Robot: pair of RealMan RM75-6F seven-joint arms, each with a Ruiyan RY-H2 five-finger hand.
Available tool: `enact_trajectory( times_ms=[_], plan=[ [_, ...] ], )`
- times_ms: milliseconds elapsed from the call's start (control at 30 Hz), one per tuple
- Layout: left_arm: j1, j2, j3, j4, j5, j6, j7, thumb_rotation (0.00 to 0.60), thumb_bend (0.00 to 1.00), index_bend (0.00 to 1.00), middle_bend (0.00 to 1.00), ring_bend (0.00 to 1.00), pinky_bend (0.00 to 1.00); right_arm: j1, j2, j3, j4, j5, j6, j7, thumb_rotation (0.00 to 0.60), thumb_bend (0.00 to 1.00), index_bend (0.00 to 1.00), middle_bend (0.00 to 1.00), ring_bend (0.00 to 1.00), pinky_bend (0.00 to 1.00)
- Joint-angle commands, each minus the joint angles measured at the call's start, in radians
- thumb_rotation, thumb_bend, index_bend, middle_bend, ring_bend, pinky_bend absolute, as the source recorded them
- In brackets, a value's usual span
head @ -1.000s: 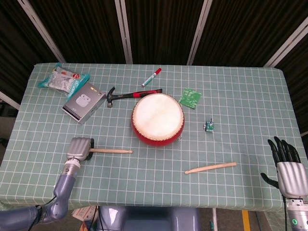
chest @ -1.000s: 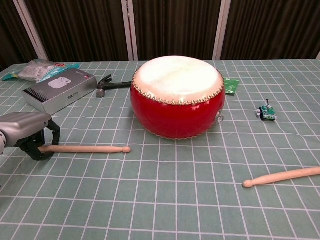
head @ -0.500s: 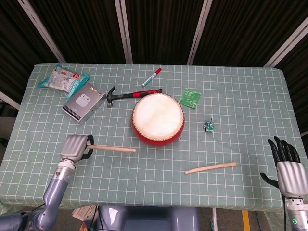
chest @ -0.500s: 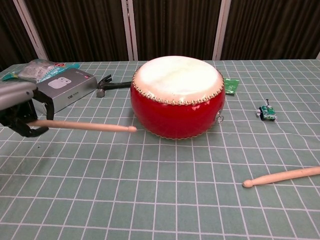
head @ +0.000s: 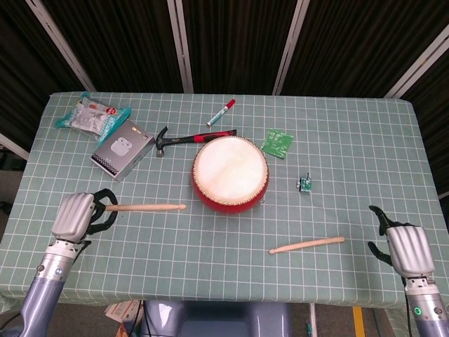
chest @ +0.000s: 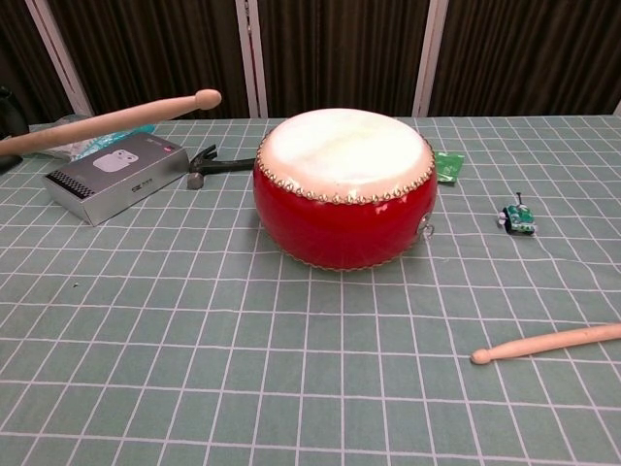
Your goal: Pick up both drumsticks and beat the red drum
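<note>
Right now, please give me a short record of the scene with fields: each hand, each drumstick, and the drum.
left hand: holds one drumstick lifted off the table
right hand: holds nothing, near the table's right edge
second drumstick: lies on the table, untouched
red drum: stands at the table's middle, not yet beaten

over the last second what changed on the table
The left hand, holding one drumstick, lifted it off the cloth and drew back to the left. The right hand moved in toward the other drumstick, which lies untouched. The red drum and hammer stayed put.
</note>
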Motion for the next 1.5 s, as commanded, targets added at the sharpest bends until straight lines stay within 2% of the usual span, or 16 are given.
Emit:
enact_trajectory(
  times_ms=[33,167,367,567,833,1500],
  plan=[
    [0.002,0.005,-0.005,-0.004,0.003,0.002,-0.006,0.6,0.62,0.75,1.0,1.0,1.0,0.05,-0.011,0.007,-0.008,0.003,-0.066,-0.068,0.6,0.33,0.34,0.79,0.89,0.86],
    [0.001,0.006,-0.011,-0.004,0.0,0.0,-0.008,0.6,0.62,0.75,1.0,1.0,1.0,0.095,-0.035,0.014,-0.004,0.011,-0.125,-0.145,0.6,0.35,0.44,0.93,0.99,0.93],
    [0.001,0.008,-0.022,-0.003,-0.001,0.003,-0.018,0.6,0.62,0.75,1.0,1.0,1.0,0.14,-0.091,0.005,0.016,0.018,-0.19,-0.201,0.6,0.36,0.47,1.0,1.0,0.95],
    [0.003,0.011,-0.024,0.001,0.001,0.001,-0.026,0.6,0.62,0.75,1.0,1.0,1.0,0.163,-0.155,-0.031,0.068,-0.015,-0.22,-0.263,0.6,0.36,0.49,1.0,1.0,0.99],
    [0.002,0.013,-0.024,0.003,0.004,-0.005,-0.031,0.6,0.61,0.75,1.0,1.0,1.0,0.173,-0.215,-0.061,0.11,0.009,-0.264,-0.34,0.6,0.36,0.49,1.0,1.0,0.99],
    [0.005,0.02,-0.028,-0.001,0.005,-0.009,-0.036,0.6,0.61,0.75,1.0,1.0,1.0,0.205,-0.286,-0.056,0.193,0.11,-0.33,-0.407,0.6,0.37,0.49,1.0,1.0,0.99]
  ],
)
